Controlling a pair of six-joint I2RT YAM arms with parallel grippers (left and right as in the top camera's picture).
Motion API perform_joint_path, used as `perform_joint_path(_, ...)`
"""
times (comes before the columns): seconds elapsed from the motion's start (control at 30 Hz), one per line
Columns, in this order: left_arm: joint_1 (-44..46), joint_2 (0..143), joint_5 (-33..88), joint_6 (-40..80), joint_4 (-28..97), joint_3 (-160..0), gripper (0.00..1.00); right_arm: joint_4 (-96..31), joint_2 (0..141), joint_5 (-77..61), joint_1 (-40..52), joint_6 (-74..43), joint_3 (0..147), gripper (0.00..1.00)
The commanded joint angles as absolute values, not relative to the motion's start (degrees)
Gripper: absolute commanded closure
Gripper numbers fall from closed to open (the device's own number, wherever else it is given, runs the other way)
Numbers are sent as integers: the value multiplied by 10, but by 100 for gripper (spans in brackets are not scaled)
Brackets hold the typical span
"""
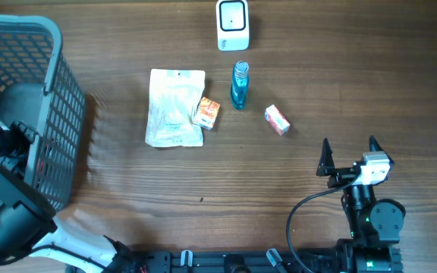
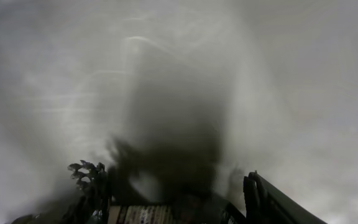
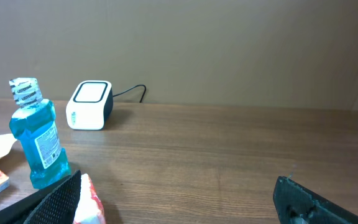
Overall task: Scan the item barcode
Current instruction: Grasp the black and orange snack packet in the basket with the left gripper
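You have a blue bottle [image 1: 239, 85], white scanner [image 1: 232, 25], white pouch [image 1: 175, 106], orange-and-white box [image 1: 277, 119], grey lattice basket [image 1: 65, 76], and brown wood-grain surface [image 1: 203, 174].

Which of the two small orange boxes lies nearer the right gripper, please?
The box lying alone on the wood, right of the blue bottle; the other box sits at the edge of the white pouch, farther from the right gripper.
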State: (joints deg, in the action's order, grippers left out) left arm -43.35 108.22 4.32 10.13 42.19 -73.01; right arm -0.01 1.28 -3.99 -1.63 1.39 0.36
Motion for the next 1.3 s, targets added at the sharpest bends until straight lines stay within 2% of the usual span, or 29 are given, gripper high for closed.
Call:
perform_joint_path(0.0,-435,1017,17,174,423,-749,37,1,11,-34,-13,11,3,1)
perform_joint_path(0.2,-435,924,19,157,448,-753,21,1,11,-34,-13,11,3,0)
perform_joint_path(0.23,-435,919,18,147,456,-753,21,1,11,-34,-13,11,3,0)
perform_joint_path(0.37,-435,922,18,59,493,-745,17,1,11,-34,-13,11,3,0)
perform_joint_path(0.4,-435,924,18,40,493,-736,14,1,11,-34,-13,11,3,0)
perform_joint_path(0.53,-435,952,18,-30,475,-701,11,1,11,-34,-13,11,3,0)
perform_joint_path(0.63,-434,972,20,-31,440,-682,0,1,11,-34,-13,11,3,0)
perform_joint_path(0.83,-432,982,26,-129,438,-680,5,1,11,-34,-13,11,3,0)
perform_joint_path(1.03,-432,983,64,-255,455,-666,3,1,11,-34,-13,11,3,0)
perform_joint_path(1.27,-432,984,65,-347,460,-647,12,1,11,-34,-13,11,3,0)
